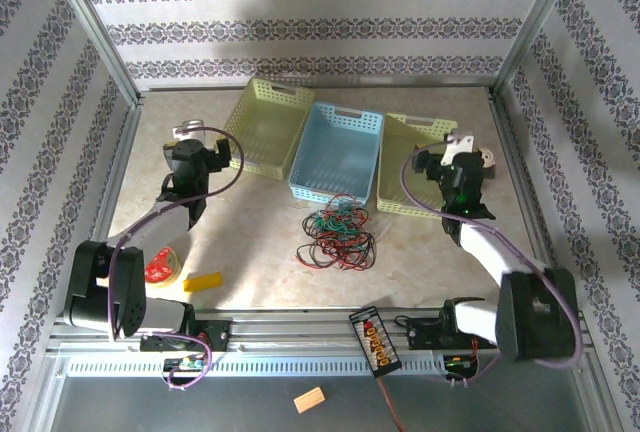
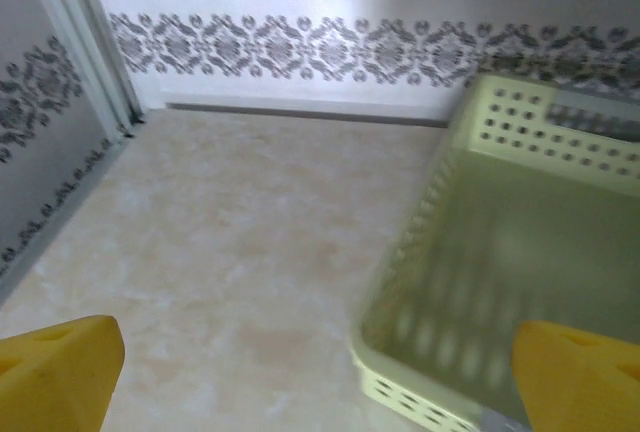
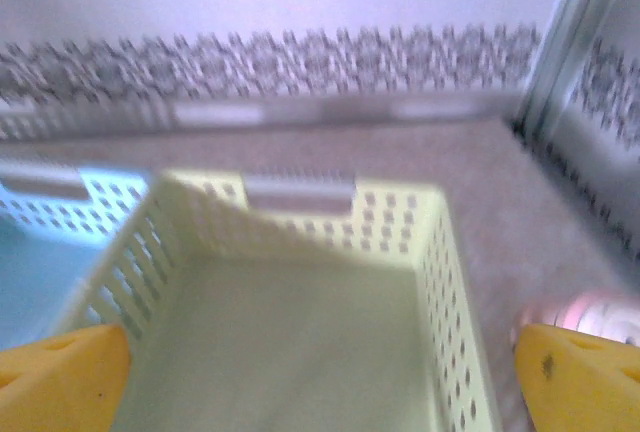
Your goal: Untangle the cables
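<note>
Top external, arms extended, left gripper point(image 1: 214, 148) spread wide, right gripper point(image 1: 462, 156) likewise

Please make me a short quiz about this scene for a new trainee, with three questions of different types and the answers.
1. Fill in: the jaws of the left gripper and the right gripper stand ____.
2. The cables lie: A) on the table, on the near side of the blue basket; B) inside it; C) held by the right gripper.
3. True or false: one gripper touches the cables.
Key: 1 open; 2 A; 3 false.
</note>
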Motion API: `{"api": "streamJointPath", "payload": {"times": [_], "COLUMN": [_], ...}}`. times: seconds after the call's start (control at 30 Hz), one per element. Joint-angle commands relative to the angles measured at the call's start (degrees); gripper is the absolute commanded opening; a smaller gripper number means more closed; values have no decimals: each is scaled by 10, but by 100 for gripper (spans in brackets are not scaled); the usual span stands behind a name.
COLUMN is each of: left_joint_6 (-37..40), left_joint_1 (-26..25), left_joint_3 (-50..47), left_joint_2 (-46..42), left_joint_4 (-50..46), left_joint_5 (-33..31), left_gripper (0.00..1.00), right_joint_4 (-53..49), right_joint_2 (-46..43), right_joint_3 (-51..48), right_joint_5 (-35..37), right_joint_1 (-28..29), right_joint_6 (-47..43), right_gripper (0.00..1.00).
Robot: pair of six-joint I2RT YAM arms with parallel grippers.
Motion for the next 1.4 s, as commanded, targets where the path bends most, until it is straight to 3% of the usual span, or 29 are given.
{"api": "streamJointPath", "payload": {"times": [0.0, 0.1, 0.23, 0.33, 0.57, 0.7, 0.97, 1.07, 1.27, 1.37], "left_joint_6": [-75, -59, -83, -41, 22, 34, 24, 24, 26, 26], "left_joint_1": [-41, -122, -172, -208, -247, -256, -280, -288, -294, -296], "left_joint_3": [8, 13, 29, 54, 71, 76, 95, 104, 117, 125], "left_joint_2": [0, 10, 41, 65, 74, 79, 112, 128, 150, 160], "left_joint_4": [-109, -119, -143, -212, -319, -334, -319, -318, -313, -309], "left_joint_5": [32, 57, 235, 293, 333, 330, 336, 336, 343, 347], "left_gripper": [99, 99, 99, 99, 99, 99, 99, 99, 99, 99], "right_joint_4": [-197, -290, -434, -529, -562, -563, -541, -533, -532, -525], "right_joint_2": [-36, -32, 14, 63, 112, 168, 232, 243, 237, 211], "right_joint_3": [62, 107, 172, 212, 240, 275, 317, 326, 326, 312], "right_joint_5": [61, 54, -18, -73, -84, -72, -59, -76, -98, -102], "right_joint_1": [79, 176, 268, 294, 306, 307, 303, 298, 299, 299], "right_joint_6": [-9, -30, -46, -51, -75, -84, -110, -108, -107, -106], "right_gripper": [98, 98, 93, 84, 79, 72, 68, 53, 2, 0]}}
